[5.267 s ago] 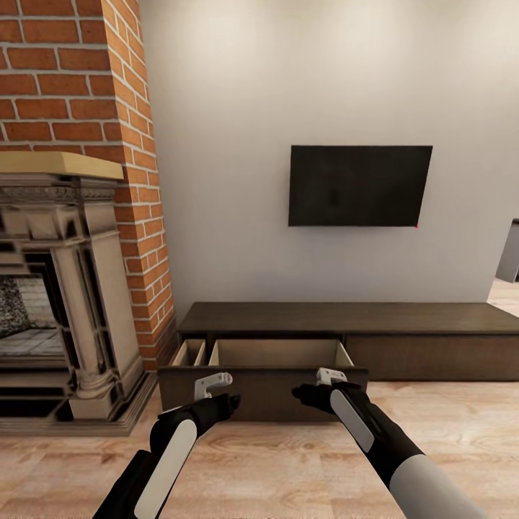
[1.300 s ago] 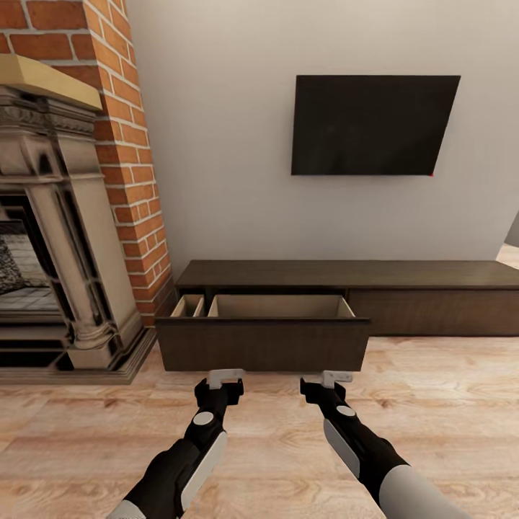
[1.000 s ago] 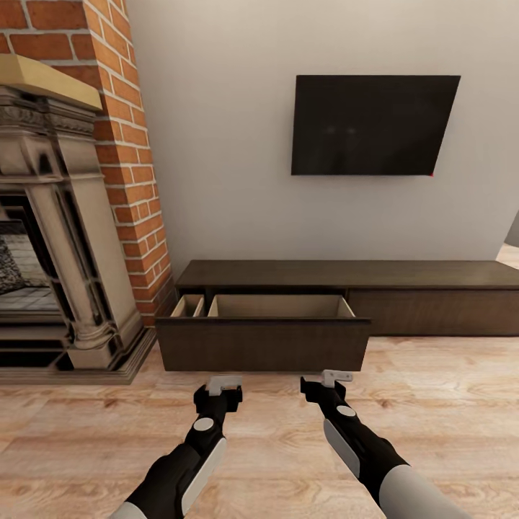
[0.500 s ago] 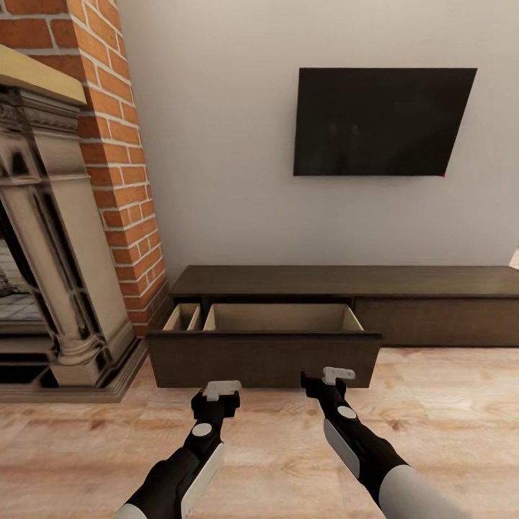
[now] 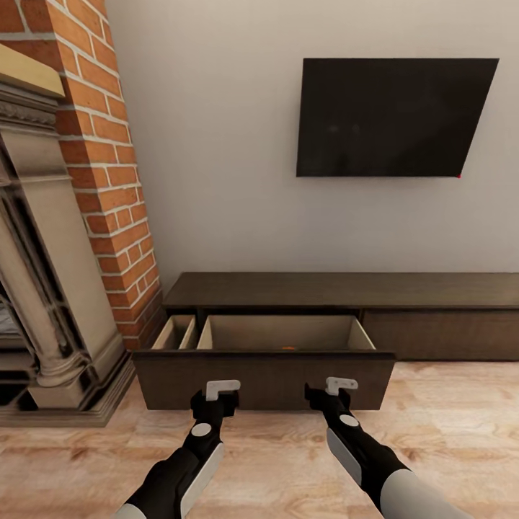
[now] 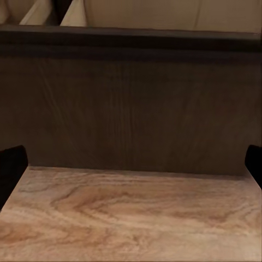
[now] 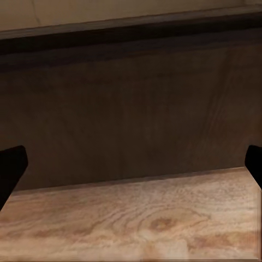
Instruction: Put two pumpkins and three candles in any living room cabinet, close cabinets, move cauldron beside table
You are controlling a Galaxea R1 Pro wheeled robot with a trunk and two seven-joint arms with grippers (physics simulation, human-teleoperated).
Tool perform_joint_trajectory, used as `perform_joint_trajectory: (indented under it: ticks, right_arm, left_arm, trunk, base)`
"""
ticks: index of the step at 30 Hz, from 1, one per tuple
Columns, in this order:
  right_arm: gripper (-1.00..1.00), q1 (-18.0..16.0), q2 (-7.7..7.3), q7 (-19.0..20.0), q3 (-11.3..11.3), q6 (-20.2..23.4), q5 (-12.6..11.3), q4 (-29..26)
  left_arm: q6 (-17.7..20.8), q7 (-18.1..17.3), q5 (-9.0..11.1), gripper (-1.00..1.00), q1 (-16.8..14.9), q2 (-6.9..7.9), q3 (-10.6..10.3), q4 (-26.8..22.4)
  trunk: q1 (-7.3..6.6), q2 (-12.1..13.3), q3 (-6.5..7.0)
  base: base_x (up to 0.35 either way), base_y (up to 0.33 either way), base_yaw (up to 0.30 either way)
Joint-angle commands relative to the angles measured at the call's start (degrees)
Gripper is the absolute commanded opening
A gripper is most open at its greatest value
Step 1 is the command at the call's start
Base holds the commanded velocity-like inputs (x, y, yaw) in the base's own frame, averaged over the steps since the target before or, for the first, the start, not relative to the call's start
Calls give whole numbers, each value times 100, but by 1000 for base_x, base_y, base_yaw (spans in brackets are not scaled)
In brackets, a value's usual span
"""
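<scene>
Before the cabinet (image 5: 339,290), its drawer (image 5: 264,378) stands pulled out; something orange, perhaps a pumpkin (image 5: 287,347), lies inside. I hold left gripper (image 5: 220,395) and right gripper (image 5: 337,390) spread wide, empty, near the drawer front, presumably to push it shut.

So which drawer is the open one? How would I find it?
Look under the black TV on the wall for the long dark-brown cabinet. The open drawer is at its end nearest the brick fireplace, sticking out over the floor with pale wood inside; the front beside it sits flush.
</scene>
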Motion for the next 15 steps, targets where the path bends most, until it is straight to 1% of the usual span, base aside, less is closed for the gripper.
perform_joint_trajectory:
  ticks: [1,9,12,15]
  right_arm:
    - [100,-7,-5,-38,46,-31,-59,21]
    - [100,-6,-2,-35,49,-26,-56,90]
    - [100,-7,-4,-35,49,-38,-55,95]
    - [100,-6,-5,-35,49,-49,-55,96]
  left_arm:
    - [3,44,28,100,-4,5,-21,-9]
    - [-96,44,15,100,-4,1,-32,6]
    - [-97,44,13,100,-4,1,-33,8]
    - [-94,44,17,100,-4,1,-36,9]
  trunk:
    - [0,-3,-6]
    - [0,-3,-6]
    - [0,-3,-6]
    - [0,-3,-6]
  base:
    - [112,0,0]
    - [37,0,0]
    - [87,0,0]
    - [160,0,0]
